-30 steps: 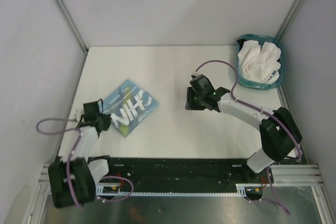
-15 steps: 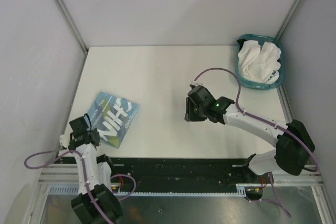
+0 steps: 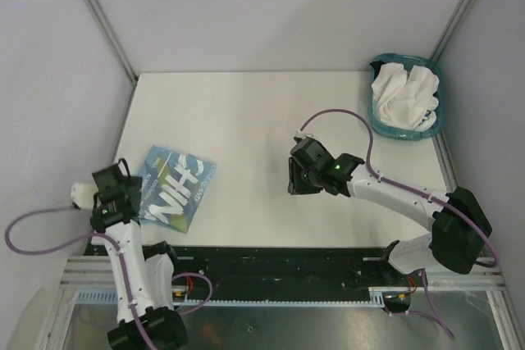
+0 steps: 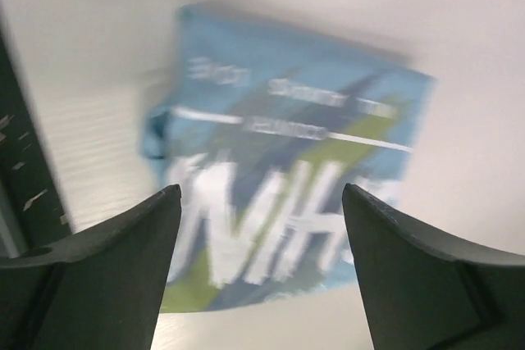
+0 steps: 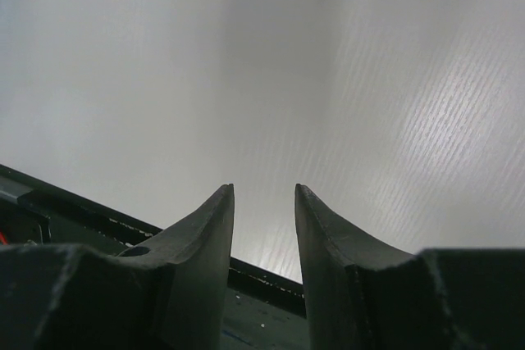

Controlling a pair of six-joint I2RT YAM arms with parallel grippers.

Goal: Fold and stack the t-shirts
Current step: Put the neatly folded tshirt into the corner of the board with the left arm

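step: blue shirt (image 3: 176, 190) folded, worktop (image 3: 246, 112) near-left corner
left tool (image 4: 258, 202): wide apart, empty
right tool (image 5: 264, 194): part-spread, empty
next: probably fetch white shirt (image 3: 404, 96) from basket (image 3: 381, 126), far-right corner

Large white "NIH" on the folded light blue t-shirt (image 3: 176, 190); smaller lines illegible

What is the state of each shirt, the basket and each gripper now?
Blue shirt, folded, flat on the table.
White shirts, crumpled in the basket.
Basket, upright, holding white shirts.
Left gripper, open, empty, near the blue shirt.
Right gripper, slightly open, empty.
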